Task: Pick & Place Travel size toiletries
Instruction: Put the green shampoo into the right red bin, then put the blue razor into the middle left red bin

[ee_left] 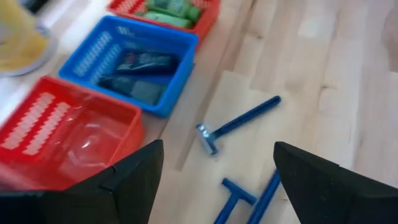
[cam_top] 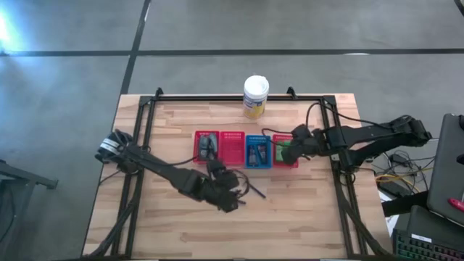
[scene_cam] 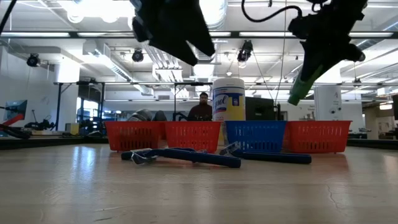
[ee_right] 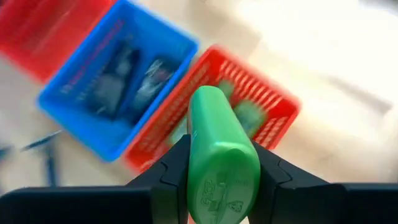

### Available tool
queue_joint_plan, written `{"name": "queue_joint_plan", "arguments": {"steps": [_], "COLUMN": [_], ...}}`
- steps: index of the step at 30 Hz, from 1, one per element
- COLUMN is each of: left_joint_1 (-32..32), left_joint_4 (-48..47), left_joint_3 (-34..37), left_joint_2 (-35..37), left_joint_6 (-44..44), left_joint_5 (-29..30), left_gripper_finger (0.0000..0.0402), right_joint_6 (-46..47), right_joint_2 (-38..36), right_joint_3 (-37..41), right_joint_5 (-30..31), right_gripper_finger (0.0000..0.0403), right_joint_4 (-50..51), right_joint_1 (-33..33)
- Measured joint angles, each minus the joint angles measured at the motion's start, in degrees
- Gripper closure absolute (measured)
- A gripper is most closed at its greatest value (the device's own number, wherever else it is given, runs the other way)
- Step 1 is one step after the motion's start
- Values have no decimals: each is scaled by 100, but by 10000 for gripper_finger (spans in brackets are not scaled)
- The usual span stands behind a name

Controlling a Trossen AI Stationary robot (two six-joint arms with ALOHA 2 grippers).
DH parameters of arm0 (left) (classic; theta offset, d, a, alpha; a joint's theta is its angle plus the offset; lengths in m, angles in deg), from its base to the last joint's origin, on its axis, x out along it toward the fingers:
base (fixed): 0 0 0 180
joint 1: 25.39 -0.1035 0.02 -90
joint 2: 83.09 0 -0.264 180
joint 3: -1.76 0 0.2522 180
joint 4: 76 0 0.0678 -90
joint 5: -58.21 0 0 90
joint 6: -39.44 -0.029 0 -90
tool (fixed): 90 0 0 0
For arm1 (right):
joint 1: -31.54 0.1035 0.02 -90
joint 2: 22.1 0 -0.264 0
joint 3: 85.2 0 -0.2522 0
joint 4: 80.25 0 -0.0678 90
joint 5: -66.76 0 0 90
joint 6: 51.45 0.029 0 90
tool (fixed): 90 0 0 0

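Observation:
My right gripper hovers over the rightmost red basket and is shut on a bright green little bottle. More green bottles lie in that basket. Dark flat tubes fill the blue basket, and grey tubes lie in the leftmost red basket. My left gripper is open above the table, in front of the baskets. Three thin blue-handled sticks lie flat on the wood below it: one ahead, two between the fingers. My right gripper pinches the green bottle between its two fingers across the bottle's body, close to its flat end. The bottle is lifted clear above the red basket. It is tilted, its free end pointing down.
A white canister with a yellow label stands at the table's far edge behind the baskets. The second red basket holds nothing I can see. A person sits in the room beyond. Bare wood lies toward the near edge.

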Motion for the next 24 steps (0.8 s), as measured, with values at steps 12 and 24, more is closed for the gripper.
{"name": "queue_joint_plan", "arguments": {"steps": [12,24], "left_joint_1": [499,525], "left_joint_4": [-1632,-1374], "left_joint_3": [39,703], "left_joint_2": [2,24], "left_joint_6": [1373,967], "left_joint_5": [725,-429], "left_gripper_finger": [95,96], "right_joint_6": [-492,-597], "right_joint_2": [1430,2049], "right_joint_3": [0,-106], "right_joint_5": [1299,751], "right_gripper_finger": [274,120], "right_joint_4": [154,116], "right_joint_1": [262,554]}}
